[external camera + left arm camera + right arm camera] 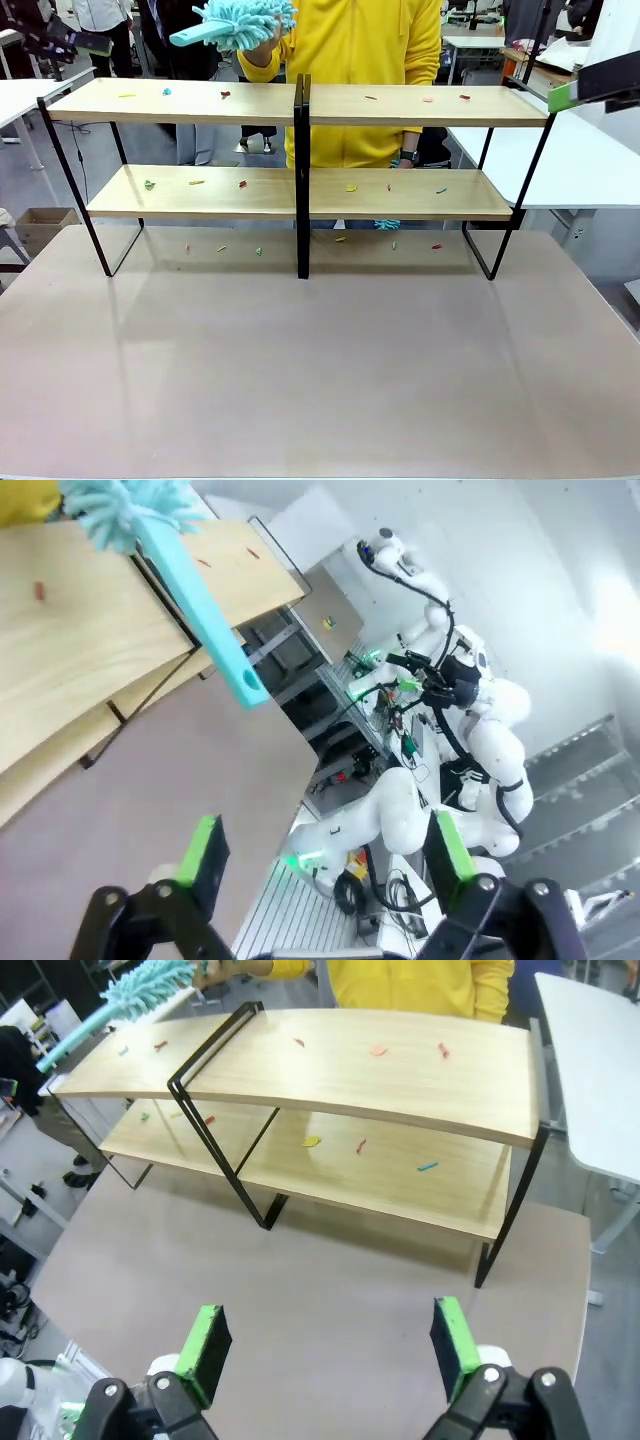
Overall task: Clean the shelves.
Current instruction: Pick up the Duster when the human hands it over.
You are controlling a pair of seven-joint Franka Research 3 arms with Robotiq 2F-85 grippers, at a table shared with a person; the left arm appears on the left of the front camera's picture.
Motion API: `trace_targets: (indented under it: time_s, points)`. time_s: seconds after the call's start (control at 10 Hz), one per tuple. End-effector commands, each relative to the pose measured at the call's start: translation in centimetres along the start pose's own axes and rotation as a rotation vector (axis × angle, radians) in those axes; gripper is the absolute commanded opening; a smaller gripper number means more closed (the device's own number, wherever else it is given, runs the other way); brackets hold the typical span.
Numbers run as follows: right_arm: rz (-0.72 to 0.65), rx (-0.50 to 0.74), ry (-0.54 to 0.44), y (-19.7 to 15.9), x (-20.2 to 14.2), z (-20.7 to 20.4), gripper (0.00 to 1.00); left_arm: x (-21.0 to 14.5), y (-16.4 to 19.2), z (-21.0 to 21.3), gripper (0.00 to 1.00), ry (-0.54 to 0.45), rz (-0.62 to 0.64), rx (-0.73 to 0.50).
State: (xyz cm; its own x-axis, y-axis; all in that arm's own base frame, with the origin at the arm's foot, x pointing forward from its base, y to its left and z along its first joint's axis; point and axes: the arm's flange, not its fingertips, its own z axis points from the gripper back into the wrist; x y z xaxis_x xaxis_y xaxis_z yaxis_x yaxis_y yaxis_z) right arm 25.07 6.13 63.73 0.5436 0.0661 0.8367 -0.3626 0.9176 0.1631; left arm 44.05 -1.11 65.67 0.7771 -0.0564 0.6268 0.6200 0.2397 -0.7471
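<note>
Left tool point(325, 852) – fingers spread wide, nothing between them, up in the air off the left end of the shelves point(400, 196). The person's hand point(222, 972) holds a turquoise duster point(240, 20) above the top-left board, with the handle pointing out toward the left tool. Looks like a hand-over offer, not taken yet.

The shelves stand at the far edge of the desk point(320, 380), between robot and person. Coloured scraps point(243, 184) lie on all four boards, left and right of the central upright, plus a row on the desk under the rack. My read is that cleaning hasn't started: nothing swept, whole rack left to do.

Right tool point(328, 1352) – fingers likewise spread and empty, hovering high off the right end, looking down on the right-hand boards.
</note>
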Motion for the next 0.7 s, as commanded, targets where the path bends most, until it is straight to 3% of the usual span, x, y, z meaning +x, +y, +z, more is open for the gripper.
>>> trace_targets:
  time_s: [0.0, 0.1, 0.2, 0.3, 0.4, 0.6]
  points:
    - [-0.003, 0.001, -0.005, -0.1, 0.1, 0.1, 1.00, -2.9, -2.2, 0.9, 1.00, -0.018, -0.112, 0.136]
    - [-0.003, 0.001, -0.005, -0.1, 0.1, 0.1, 1.00, 0.0, 0.0, 0.0, 1.00, 0.000, 0.000, 0.000]
    - [-0.003, 0.001, -0.005, -0.1, 0.1, 0.1, 1.00, 1.1, 0.9, -1.3, 1.00, 0.088, 0.051, -0.040]
    - [-0.003, 0.001, -0.005, -0.1, 0.1, 0.1, 1.00, 2.9, 1.9, -2.4, 1.00, 0.101, 0.139, -0.100]
    - [-0.003, 0.001, -0.005, -0.1, 0.1, 0.1, 1.00, 4.9, 3.3, -3.6, 1.00, 0.090, 0.238, -0.133]
    - [-0.003, 0.001, -0.005, -0.1, 0.1, 0.1, 1.00, 7.7, 5.8, -5.9, 1.00, 0.049, 0.322, -0.102]
